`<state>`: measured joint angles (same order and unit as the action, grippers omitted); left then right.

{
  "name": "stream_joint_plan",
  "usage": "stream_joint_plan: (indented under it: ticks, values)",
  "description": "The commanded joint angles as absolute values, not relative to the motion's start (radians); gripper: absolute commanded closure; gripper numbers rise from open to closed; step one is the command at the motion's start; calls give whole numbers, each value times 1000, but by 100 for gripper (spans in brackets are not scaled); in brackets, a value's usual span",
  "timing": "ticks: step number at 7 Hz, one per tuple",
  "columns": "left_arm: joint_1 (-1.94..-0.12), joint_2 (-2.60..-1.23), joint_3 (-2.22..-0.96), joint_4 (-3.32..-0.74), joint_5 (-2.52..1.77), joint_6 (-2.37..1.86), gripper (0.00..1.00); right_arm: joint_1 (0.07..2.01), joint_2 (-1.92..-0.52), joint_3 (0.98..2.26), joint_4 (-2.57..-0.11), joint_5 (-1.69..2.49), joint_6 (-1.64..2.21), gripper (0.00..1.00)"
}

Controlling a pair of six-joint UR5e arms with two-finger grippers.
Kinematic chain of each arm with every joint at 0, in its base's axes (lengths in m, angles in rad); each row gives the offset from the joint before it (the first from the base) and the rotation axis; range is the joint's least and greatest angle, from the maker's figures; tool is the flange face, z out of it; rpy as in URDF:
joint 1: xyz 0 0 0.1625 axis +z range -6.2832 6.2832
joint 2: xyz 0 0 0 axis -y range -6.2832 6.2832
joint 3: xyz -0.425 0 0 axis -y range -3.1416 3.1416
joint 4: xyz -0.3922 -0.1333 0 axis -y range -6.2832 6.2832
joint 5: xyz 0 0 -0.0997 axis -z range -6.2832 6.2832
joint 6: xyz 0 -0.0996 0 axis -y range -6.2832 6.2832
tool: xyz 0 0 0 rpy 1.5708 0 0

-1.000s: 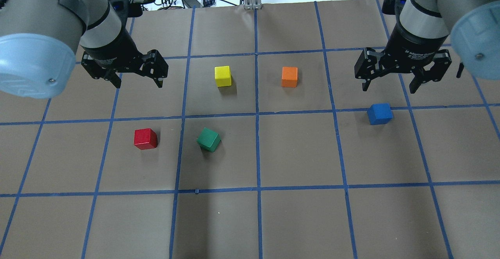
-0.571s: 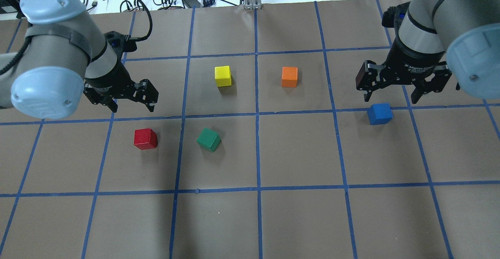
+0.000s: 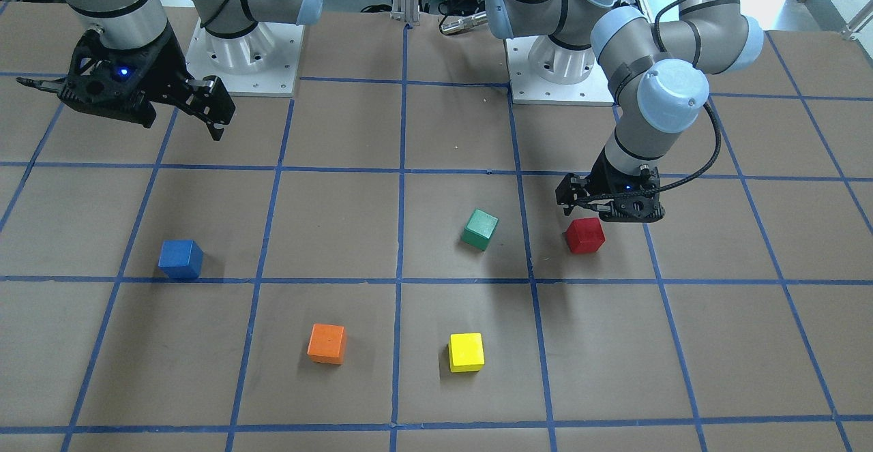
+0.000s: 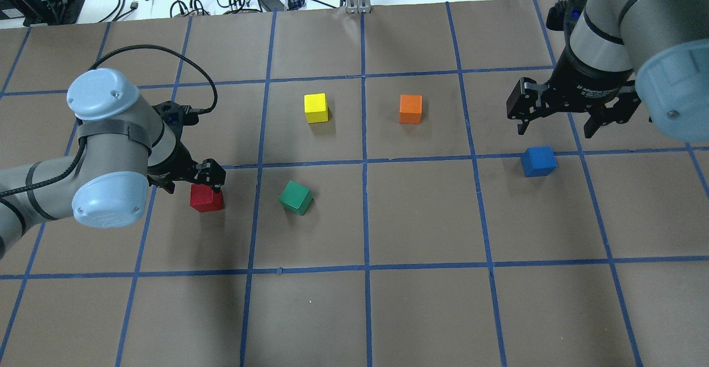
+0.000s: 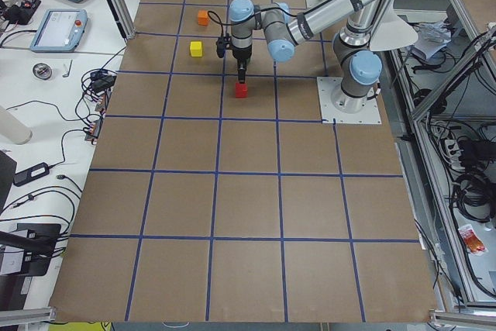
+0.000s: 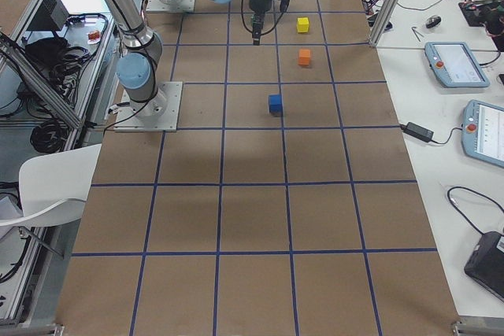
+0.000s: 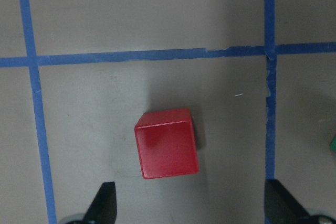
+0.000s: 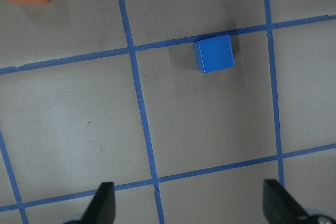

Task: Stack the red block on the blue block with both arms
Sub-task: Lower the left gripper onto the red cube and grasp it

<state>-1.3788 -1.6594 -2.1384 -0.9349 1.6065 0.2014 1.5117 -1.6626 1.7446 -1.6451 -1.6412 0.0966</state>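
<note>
The small matte red cube (image 4: pixel 206 198) sits left of centre in the overhead view on the brown, blue-taped table (image 4: pixel 421 217). The left black two-finger gripper (image 4: pixel 193 184) hovers low over it, spread wide and empty. At upper right, the right gripper (image 4: pixel 555 129) is equally wide and empty, near the small matte blue cube (image 4: pixel 538 161).

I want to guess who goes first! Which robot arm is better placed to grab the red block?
Left, probably. The open left gripper hangs close over the red block. The right gripper, also open, is far off by the blue block.
</note>
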Motion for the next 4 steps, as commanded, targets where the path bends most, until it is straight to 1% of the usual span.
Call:
stream_joint_plan:
  ticks: [1,2,3,4]
  values:
    - [-1356,-1699,-2204,-823,1606,235,0,1511,-1657,1709,-1643,-1640,97,0]
    - [-1356,-1724,-2221,-783,1605,233,0,1509,-1657,1706,-1641,-1637,95,0]
    - [-1356,-1753,-2232,-720,1605,230,3,1509,-1657,1706,-1641,-1637,97,0]
    - [-1356,-1776,-2226,-707,1605,233,38,1509,-1657,1706,-1641,-1635,97,0]
